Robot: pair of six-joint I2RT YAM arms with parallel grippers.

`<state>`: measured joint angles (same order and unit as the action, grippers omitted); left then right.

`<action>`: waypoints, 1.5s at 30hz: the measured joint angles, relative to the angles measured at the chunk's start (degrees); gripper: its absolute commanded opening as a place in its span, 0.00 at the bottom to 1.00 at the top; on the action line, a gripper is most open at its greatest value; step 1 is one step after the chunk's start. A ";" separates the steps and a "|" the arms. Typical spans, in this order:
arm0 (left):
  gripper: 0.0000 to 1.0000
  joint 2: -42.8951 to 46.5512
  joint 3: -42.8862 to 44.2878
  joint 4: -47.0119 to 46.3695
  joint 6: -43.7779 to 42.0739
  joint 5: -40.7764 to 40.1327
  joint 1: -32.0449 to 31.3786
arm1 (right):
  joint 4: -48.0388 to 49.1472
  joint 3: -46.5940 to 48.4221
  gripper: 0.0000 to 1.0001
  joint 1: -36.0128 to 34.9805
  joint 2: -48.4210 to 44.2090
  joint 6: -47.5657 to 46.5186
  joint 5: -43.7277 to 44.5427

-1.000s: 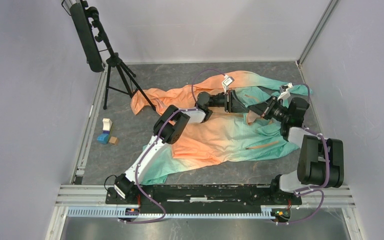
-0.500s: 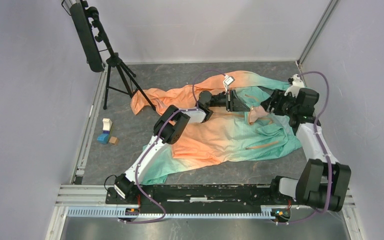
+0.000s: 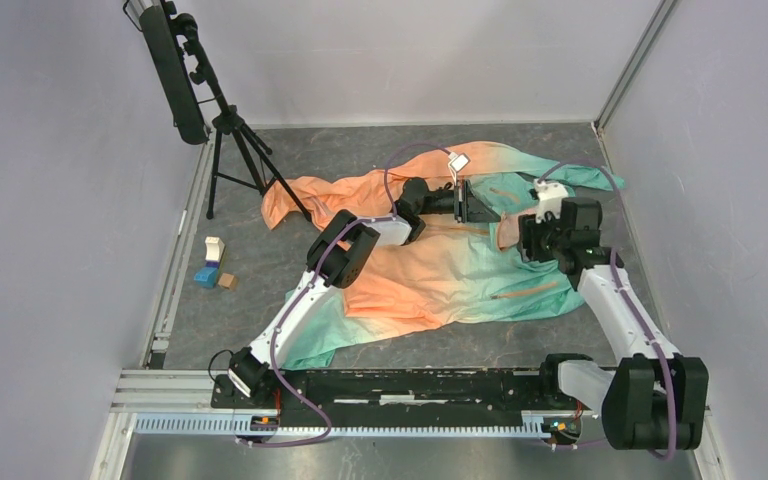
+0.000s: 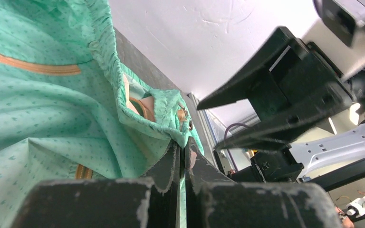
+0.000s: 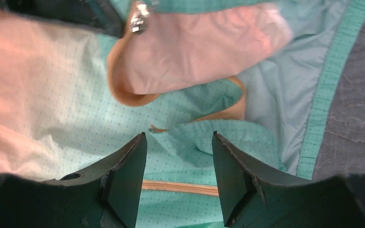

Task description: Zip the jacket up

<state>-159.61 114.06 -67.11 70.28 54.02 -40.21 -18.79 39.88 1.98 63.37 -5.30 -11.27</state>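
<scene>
Jacket (image 3: 460,270) hem seemingly stays pinched in left gripper (image 4: 183,151); right gripper (image 5: 178,142) (jaws apart) has swung inward.

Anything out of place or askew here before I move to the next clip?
The jacket lies bunched and skewed, not flat, its green edge folded back to show pale lining. A tripod leg crosses its orange sleeve. Small blocks sit stray left of it.
</scene>
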 measured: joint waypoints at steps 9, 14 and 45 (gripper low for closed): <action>0.02 0.00 0.00 2.69 -0.94 0.00 0.00 | -0.63 -2.58 0.53 -10.47 2.51 -9.01 7.43; 0.02 0.00 0.00 3.23 -1.36 0.00 0.00 | -1.99 -4.07 0.53 -12.70 3.30 -11.32 10.99; 0.02 0.00 0.04 -0.07 -1.29 2.56 0.02 | 4.55 -4.90 0.00 -4.00 4.52 -7.30 0.02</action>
<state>-159.61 114.10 -67.18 68.99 56.58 -40.18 -14.24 34.98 -2.02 67.90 -12.60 -11.25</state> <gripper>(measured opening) 0.047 0.019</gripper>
